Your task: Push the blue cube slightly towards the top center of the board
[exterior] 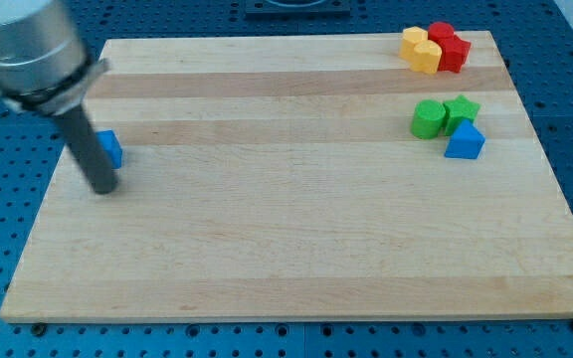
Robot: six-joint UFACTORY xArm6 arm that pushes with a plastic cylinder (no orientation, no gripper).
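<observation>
The blue cube [111, 148] lies near the left edge of the wooden board [296, 219], partly hidden behind my rod. My tip [103, 189] rests on the board just below and slightly left of the cube, touching or nearly touching it. The rod rises up to the arm's grey body at the view's top left.
At the view's top right, a yellow block [421, 49] and a red block [449, 46] sit together. Below them a green cylinder [428, 118], a green star [461, 109] and a blue wedge-shaped block [465, 142] form a cluster.
</observation>
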